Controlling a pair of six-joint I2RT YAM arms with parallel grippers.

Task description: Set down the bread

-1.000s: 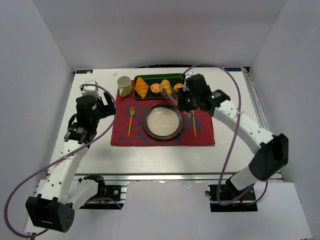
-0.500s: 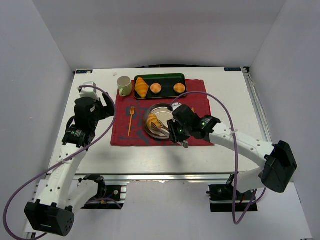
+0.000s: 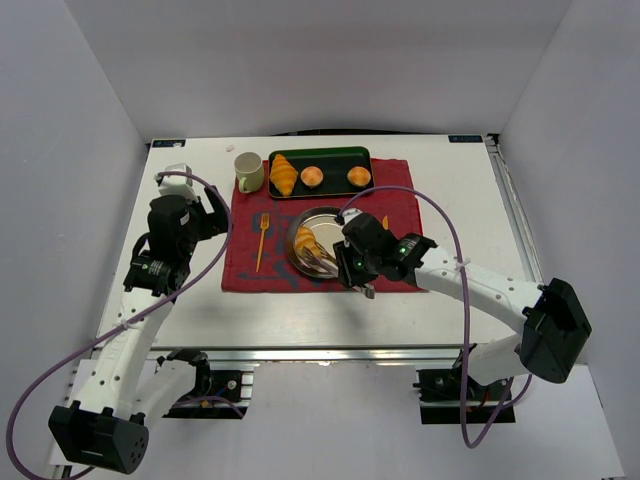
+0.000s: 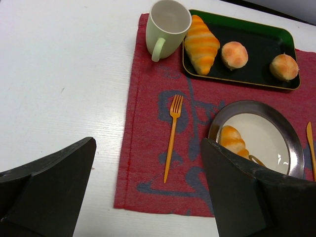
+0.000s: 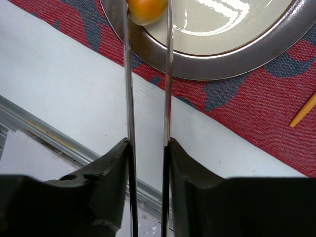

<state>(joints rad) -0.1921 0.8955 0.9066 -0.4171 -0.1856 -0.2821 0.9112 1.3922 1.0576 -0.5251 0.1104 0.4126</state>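
Note:
The bread (image 3: 305,240) is a slim golden ridged roll lying at the left side of the metal plate (image 3: 331,214). It also shows in the left wrist view (image 4: 232,140). My right gripper (image 3: 352,266) is shut on a pair of metal tongs (image 5: 127,89). The tong tips sit on either side of the bread's end (image 5: 146,9) inside the plate's near rim (image 5: 217,69). My left gripper (image 4: 148,197) is open and empty, held above the left edge of the red placemat (image 4: 148,123).
A green tray (image 3: 340,154) at the back holds the larger croissant (image 3: 284,174) and two round buns (image 3: 312,177). A pale cup (image 3: 248,171) stands left of it. An orange fork (image 3: 262,240) lies left of the plate, an orange knife (image 3: 386,222) to its right.
My right arm swung from the tray to the plate's near side, carrying the bread in the tongs onto the plate. In the last half second it barely shifted. The left arm stayed put.

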